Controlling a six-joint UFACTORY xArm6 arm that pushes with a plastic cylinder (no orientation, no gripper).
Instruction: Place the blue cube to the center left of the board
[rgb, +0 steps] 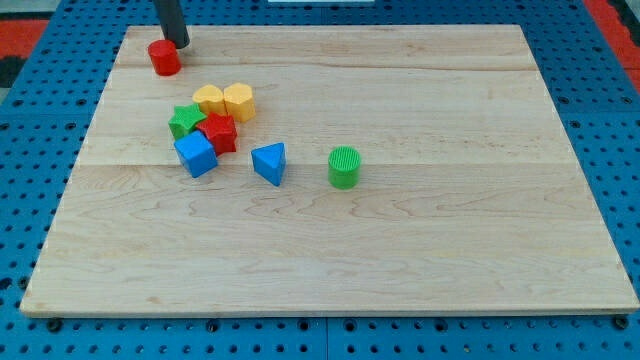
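The blue cube (196, 155) lies left of the board's middle, touching a red block (219, 133) at its upper right. My tip (181, 45) is near the board's top left corner, just right of and above a red cylinder (164, 58), well above the blue cube.
A green star-shaped block (185, 121) and two yellow blocks (210, 99) (239, 102) cluster above the blue cube. A blue triangular block (269, 163) and a green cylinder (344, 167) lie to its right. The wooden board (400, 250) rests on a blue pegboard.
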